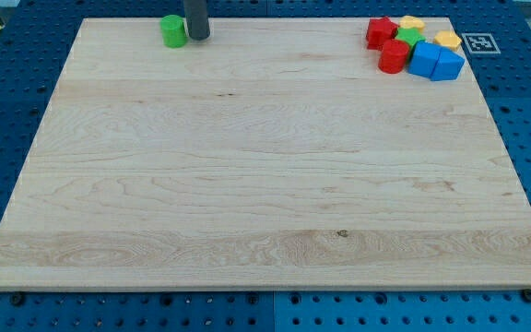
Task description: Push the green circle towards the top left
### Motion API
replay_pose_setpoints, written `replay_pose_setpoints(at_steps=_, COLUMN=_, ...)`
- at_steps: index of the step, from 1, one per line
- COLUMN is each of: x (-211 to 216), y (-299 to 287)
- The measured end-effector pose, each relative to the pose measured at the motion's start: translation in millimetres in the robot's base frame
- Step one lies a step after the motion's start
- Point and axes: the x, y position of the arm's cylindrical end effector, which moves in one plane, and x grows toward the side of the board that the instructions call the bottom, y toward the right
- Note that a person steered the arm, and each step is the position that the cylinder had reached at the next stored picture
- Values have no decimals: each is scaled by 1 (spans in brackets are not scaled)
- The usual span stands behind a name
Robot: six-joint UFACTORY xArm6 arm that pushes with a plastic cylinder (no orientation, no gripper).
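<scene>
Green circle point(173, 30) sits near the board's top edge, left of centre; my tip point(197, 37), a bare rod holding nothing, stands just beside its right flank. I judge a steady leftward push through its centre keeps it from slipping off

— What do you see besides the job itself?
— You have a wooden board point(265, 184) on a blue pegboard table point(7, 83).
— And the view's top right?
— You see a tight cluster: red blocks point(387, 44), a green block point(410, 37), yellow blocks point(447, 39), blue blocks point(436, 62).
</scene>
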Motion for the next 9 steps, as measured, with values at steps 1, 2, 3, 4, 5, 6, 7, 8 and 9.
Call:
replay_pose_setpoints(at_steps=1, x=0, y=3)
replay_pose_setpoints(at_steps=2, x=0, y=0)
replay_pose_setpoints(at_steps=3, x=1, y=-16)
replay_pose_setpoints(at_steps=4, x=1, y=-50)
replay_pose_setpoints(at_steps=5, x=1, y=-70)
replay_pose_setpoints(at_steps=6, x=1, y=-81)
replay_pose_setpoints(at_steps=7, x=1, y=-66)
replay_pose_setpoints(at_steps=8, x=-21, y=-13)
replay_pose_setpoints(at_steps=9, x=-38, y=22)
